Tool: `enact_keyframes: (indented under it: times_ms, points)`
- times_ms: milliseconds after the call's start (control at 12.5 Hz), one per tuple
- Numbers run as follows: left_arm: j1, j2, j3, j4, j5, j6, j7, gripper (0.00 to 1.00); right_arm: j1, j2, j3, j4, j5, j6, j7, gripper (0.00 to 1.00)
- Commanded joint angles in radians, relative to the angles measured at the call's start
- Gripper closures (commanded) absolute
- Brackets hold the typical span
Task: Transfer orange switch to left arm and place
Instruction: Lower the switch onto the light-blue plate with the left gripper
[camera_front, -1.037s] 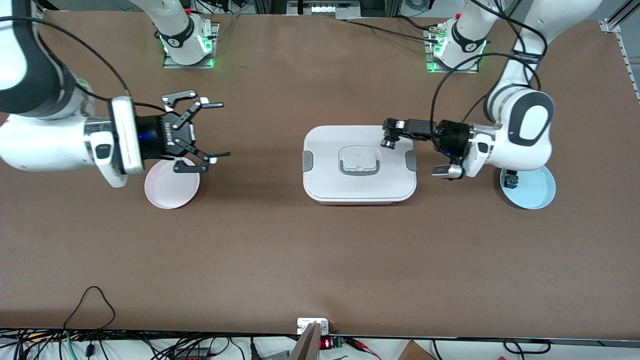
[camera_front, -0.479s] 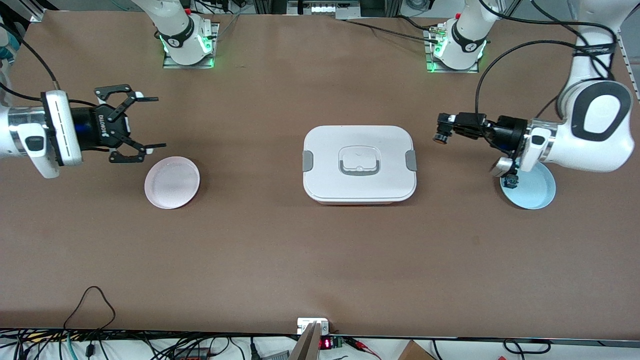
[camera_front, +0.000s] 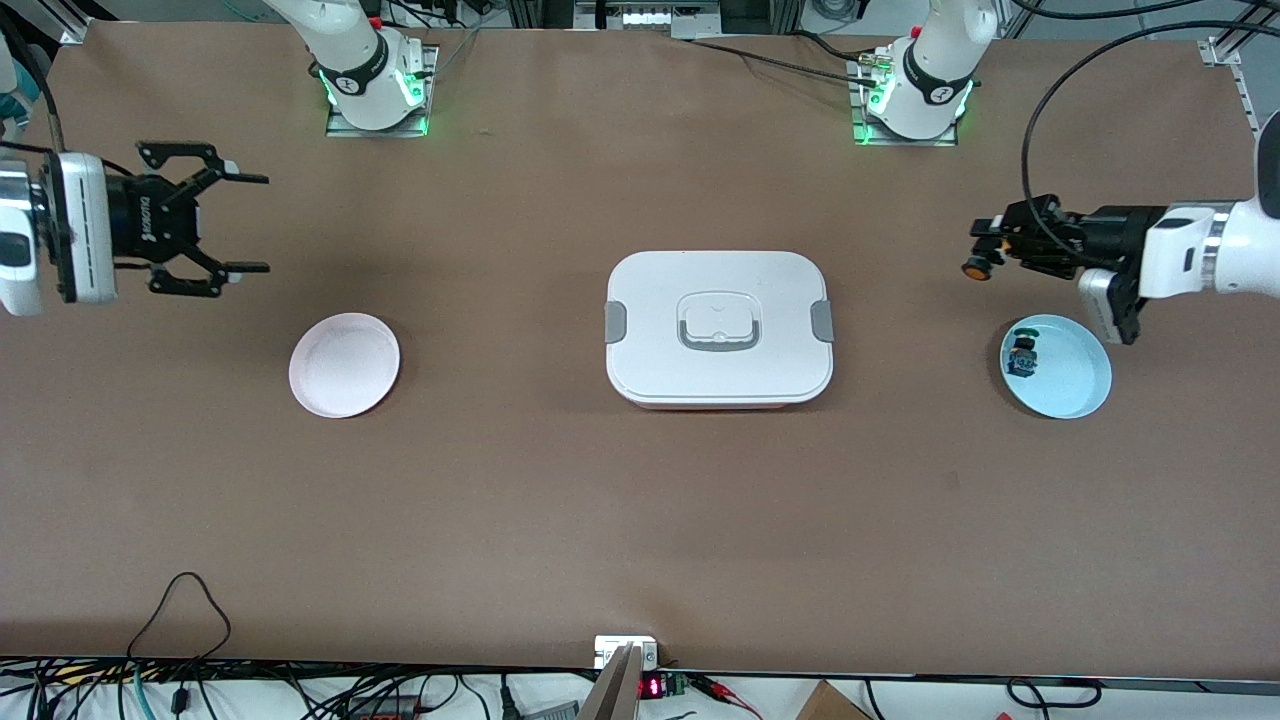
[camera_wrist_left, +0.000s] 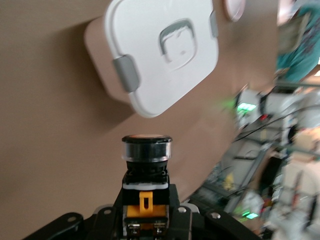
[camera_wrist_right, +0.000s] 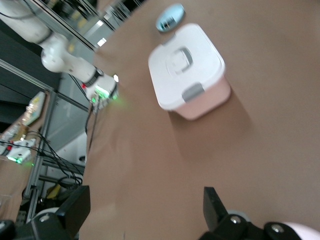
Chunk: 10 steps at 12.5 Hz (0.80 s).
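the left gripper (camera_front: 985, 249) was clenched on the orange switch (camera_front: 974, 268), holding it in the air over bare table toward the left arm's end, above the blue plate (camera_front: 1085, 385) where the green-capped switch (camera_front: 1022, 357) lay. the right gripper (camera_front: 235, 222) hung with its jaws spread wide and nothing in them, over bare table at the right arm's end, near the pink plate (camera_front: 344, 364). the box (camera_front: 718, 325) sat in the middle of the table, between the two.

the main risk, as i judged it, was the meeting point: the two grippers were well apart with the box between them, so a low straight path toward each other could clip its lid or clips. in the left wrist view the switch (camera_wrist_left: 146, 172) was pinched by its block end only, cap outward, so a quick swing or a nudge from the other gripper could twist it loose.

compared with a second before, the left gripper had pulled away from over the box to the table's end, and the right gripper had drawn away from over the pink plate too
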Motion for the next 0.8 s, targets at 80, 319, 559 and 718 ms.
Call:
enact_keyframes:
  times_ms: [80,319,559,718]
  points:
    - [0.036,0.004,-0.007,0.023,0.221,0.012,0.272,1.00,0.002,-0.063,0.001,-0.003,-0.188,0.003,0.093,0.00]
    - [0.061,-0.002,-0.017,0.030,0.342,0.054,0.431,1.00,-0.003,-0.087,-0.010,-0.003,-0.333,0.026,0.182,0.00]
    - [0.067,-0.001,-0.023,0.016,0.448,0.149,0.574,1.00,0.012,-0.147,0.002,-0.016,-0.515,0.042,0.401,0.00]
    - [0.087,0.016,-0.026,-0.001,0.482,0.219,0.646,1.00,0.037,-0.166,0.004,-0.019,-0.615,0.051,0.531,0.00]
